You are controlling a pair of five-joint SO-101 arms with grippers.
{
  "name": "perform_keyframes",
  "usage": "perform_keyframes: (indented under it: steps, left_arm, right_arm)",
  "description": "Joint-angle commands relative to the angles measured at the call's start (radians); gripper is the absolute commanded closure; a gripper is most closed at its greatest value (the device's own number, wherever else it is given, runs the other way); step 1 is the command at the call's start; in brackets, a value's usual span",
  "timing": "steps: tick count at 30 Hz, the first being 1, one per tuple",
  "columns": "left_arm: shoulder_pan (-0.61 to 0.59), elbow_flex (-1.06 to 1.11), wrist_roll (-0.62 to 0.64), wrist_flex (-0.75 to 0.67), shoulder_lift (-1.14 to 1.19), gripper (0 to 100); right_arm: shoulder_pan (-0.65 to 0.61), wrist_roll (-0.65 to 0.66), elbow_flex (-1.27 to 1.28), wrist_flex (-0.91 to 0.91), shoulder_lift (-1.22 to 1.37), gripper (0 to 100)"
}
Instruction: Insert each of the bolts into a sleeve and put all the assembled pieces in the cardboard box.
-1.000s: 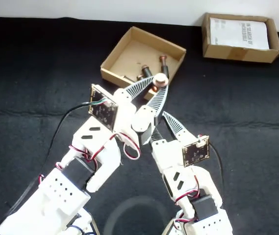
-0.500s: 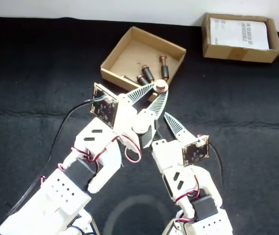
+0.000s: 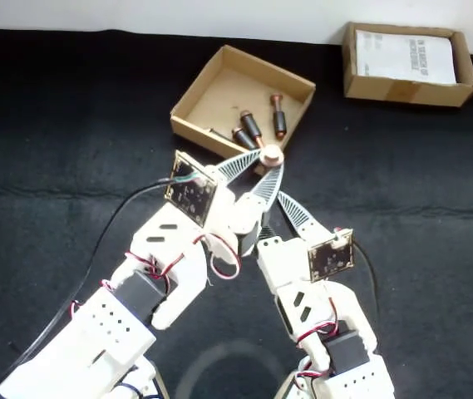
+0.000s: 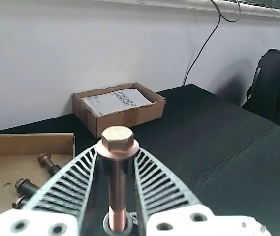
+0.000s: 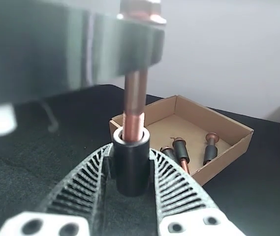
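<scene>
My left gripper (image 4: 116, 156) is shut on a copper bolt (image 4: 116, 183), held upright with its hex head (image 3: 271, 155) on top. Under it, the right gripper (image 5: 130, 164) is shut on a black sleeve (image 5: 130, 167). The bolt's threaded tip (image 5: 133, 123) stands in the sleeve's mouth. Both grippers meet just in front of the cardboard box (image 3: 211, 83), near its front corner. Inside the box lie several bolts in sleeves (image 3: 251, 126), also seen as assembled pieces (image 5: 181, 147).
A second cardboard box (image 3: 406, 62) with a printed sheet in it stands at the back right by the white wall. The table is covered in black cloth (image 3: 70, 133). A dark backpack (image 4: 275, 83) sits off the table's far side.
The left gripper has come lower with the bolt, bringing it down over the sleeve. The right arm has barely moved.
</scene>
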Motion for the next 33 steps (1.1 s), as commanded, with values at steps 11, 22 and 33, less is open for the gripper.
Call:
perform_keyframes:
  steps: [11, 22, 33]
  left_arm:
    - [-0.007, 0.073, -0.006, 0.000, -0.002, 84]
    - [-0.045, -0.019, -0.003, 0.181, -0.039, 74]
    - [-0.104, -0.081, -0.006, 0.442, -0.300, 74]
  right_arm:
    - [0.012, -0.003, 0.133, 0.001, -0.008, 99.1]
    - [0.019, -0.002, 0.133, 0.001, -0.005, 99.2]
    - [0.068, -0.002, 0.131, 0.001, -0.008, 99.2]
